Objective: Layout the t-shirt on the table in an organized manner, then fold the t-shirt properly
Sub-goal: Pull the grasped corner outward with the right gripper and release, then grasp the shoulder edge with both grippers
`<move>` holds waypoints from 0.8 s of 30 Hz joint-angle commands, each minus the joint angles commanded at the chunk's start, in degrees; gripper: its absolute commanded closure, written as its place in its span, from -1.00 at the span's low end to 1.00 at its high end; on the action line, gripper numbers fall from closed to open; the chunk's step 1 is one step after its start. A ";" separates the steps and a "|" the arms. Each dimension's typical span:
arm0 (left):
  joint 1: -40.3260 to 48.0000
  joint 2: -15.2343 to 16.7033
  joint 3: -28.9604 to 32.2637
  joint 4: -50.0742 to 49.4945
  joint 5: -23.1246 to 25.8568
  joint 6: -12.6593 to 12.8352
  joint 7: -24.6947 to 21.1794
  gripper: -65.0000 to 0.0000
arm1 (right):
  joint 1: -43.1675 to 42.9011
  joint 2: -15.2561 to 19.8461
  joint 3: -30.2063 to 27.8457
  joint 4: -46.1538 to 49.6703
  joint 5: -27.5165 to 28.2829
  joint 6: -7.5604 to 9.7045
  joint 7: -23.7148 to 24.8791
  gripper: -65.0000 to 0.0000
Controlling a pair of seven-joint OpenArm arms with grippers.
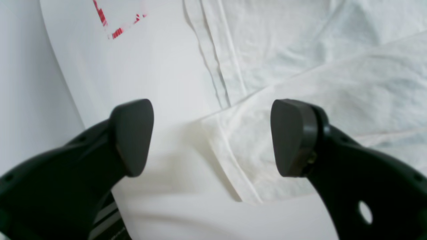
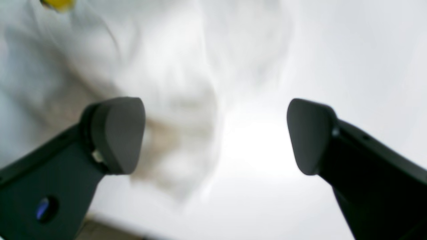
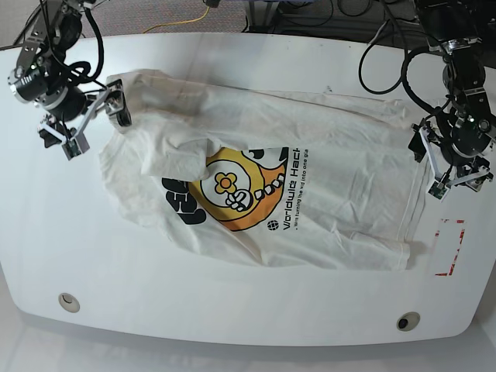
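Now: t-shirt (image 3: 310, 194) between both | left gripper (image 1: 211, 136) wide | right gripper (image 2: 217, 135) wide

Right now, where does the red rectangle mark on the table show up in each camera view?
Left wrist: the red rectangle mark sits top left, beyond the open left gripper, left of the t-shirt hem.
Right wrist: not in it.
Base: lower right, just right of the t-shirt's hem.
Shared landmark: that hem edge of the t-shirt.
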 joint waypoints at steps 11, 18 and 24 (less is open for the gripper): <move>0.00 0.09 0.00 -0.09 0.00 0.00 0.00 -0.59 | -4.66 -2.11 1.49 -2.73 3.25 0.00 0.26 -1.00; 0.00 0.09 0.00 -0.09 -0.09 0.00 0.00 -0.59 | -3.60 -2.20 1.14 -8.53 3.43 0.00 0.44 -1.00; 0.00 0.09 0.00 -0.09 -0.09 0.00 0.00 -0.59 | -1.58 -2.02 0.97 -14.95 3.34 0.00 2.20 -1.00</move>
